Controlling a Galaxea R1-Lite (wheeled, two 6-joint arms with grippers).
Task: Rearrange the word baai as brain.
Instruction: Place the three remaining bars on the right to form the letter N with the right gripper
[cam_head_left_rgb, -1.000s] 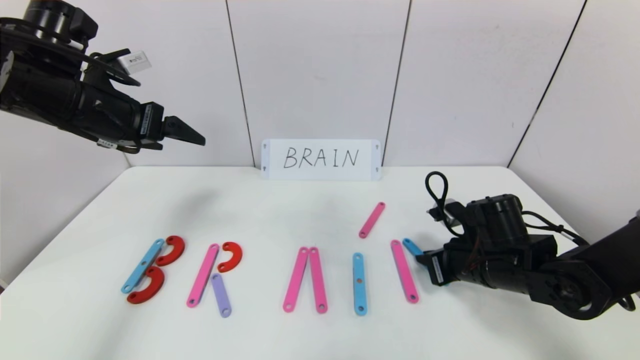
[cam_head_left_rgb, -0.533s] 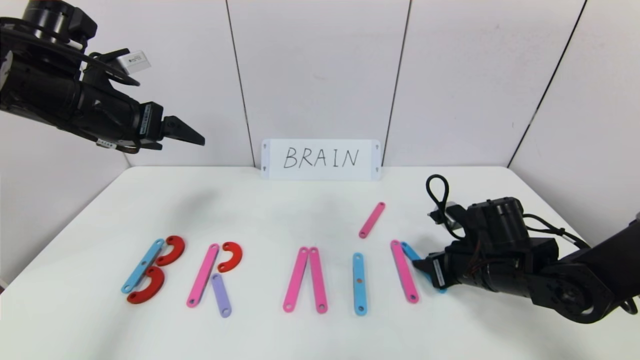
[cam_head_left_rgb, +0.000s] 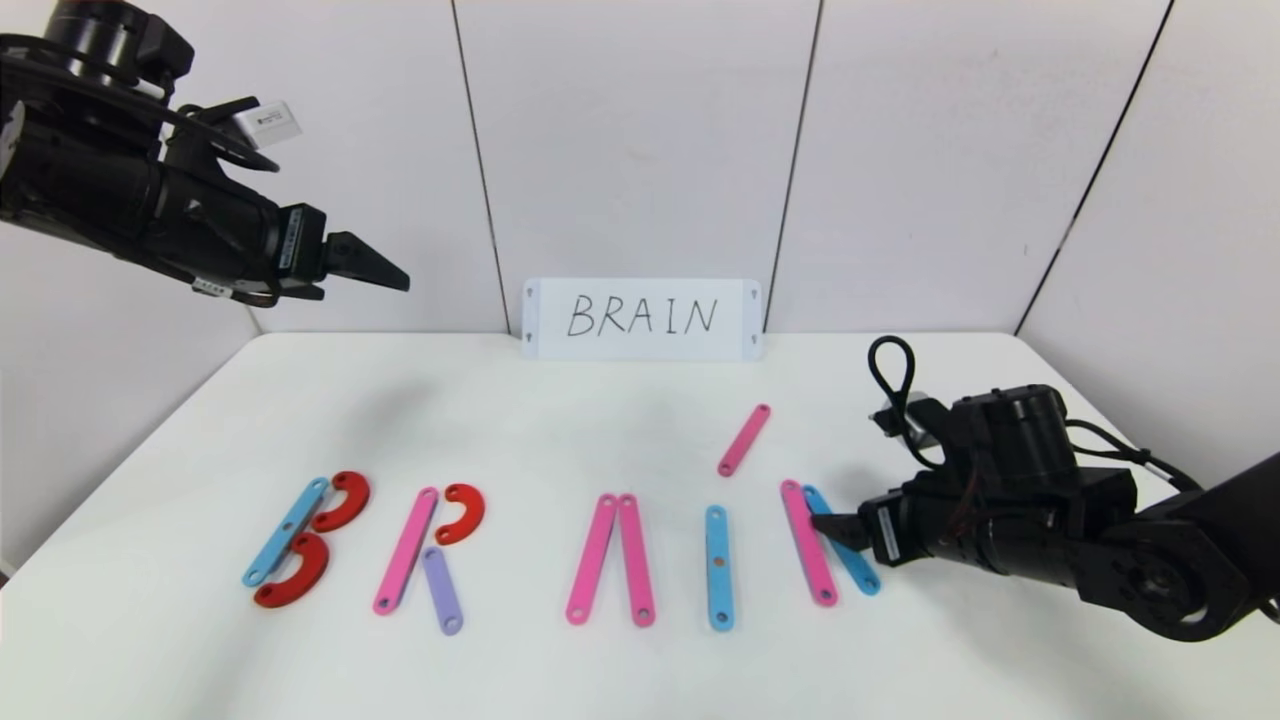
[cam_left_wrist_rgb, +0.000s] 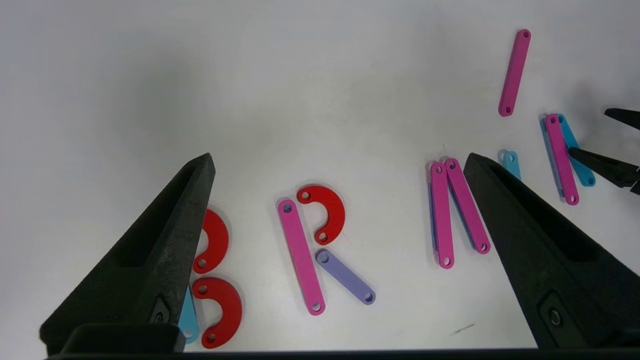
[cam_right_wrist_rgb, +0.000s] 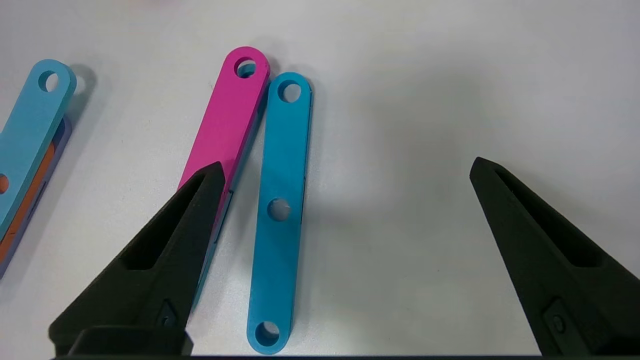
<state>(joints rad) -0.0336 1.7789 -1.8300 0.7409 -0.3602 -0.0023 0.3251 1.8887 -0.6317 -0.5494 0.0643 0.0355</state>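
The plastic letters lie in a row on the white table. A blue bar with two red curves makes a B. A pink bar, a red curve and a purple bar make an R. Two pink bars touch at the top, then comes a blue bar. At the right a pink bar and a blue bar lie side by side. My right gripper is open and empty, low over this blue bar, which lies flat between its fingers. My left gripper is open, raised at the far left.
A loose pink bar lies slanted behind the row. A white card with BRAIN handwritten on it stands against the back wall. White walls close the table at the back and sides. Bare table lies right of the right-hand bars.
My right gripper has opened around the blue bar, which now lies flat right beside the right-hand pink bar. The left arm has not moved.
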